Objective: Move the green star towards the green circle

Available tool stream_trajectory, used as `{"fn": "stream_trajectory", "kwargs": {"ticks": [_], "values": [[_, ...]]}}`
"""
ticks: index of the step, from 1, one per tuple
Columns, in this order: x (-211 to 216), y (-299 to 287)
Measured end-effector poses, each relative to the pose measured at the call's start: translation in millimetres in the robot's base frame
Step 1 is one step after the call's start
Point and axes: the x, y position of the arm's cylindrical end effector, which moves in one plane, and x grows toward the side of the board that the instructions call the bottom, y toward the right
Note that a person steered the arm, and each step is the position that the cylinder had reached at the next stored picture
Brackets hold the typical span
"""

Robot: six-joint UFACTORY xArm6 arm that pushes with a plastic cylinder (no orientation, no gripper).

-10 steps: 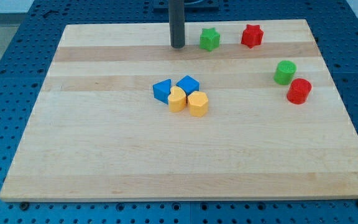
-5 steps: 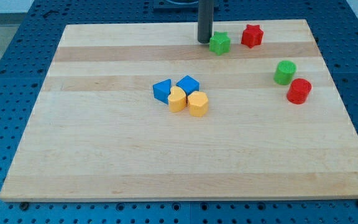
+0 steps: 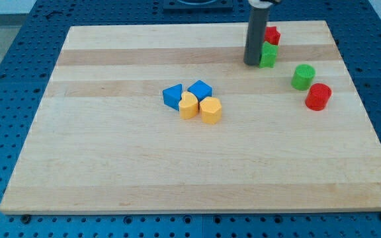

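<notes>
The green star (image 3: 268,55) lies near the view's top right, just below the red star (image 3: 272,36). My tip (image 3: 252,63) rests against the green star's left side. The green circle (image 3: 303,77) stands to the star's lower right, a short gap away, with a red circle (image 3: 318,96) just below and right of it.
A cluster sits mid-board: a blue block (image 3: 172,96), a blue cube (image 3: 200,89), a yellow heart-like block (image 3: 188,106) and a yellow block (image 3: 211,110). The wooden board (image 3: 111,158) lies on a blue perforated table.
My tip moved to the view's right and slightly down, pushing the green star from the top centre to just below the red star, closer to the green circle.
</notes>
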Motion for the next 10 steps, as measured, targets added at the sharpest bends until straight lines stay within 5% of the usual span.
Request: {"fn": "stream_trajectory", "kwargs": {"ticks": [5,10], "values": [[-29,20],[4,37]]}}
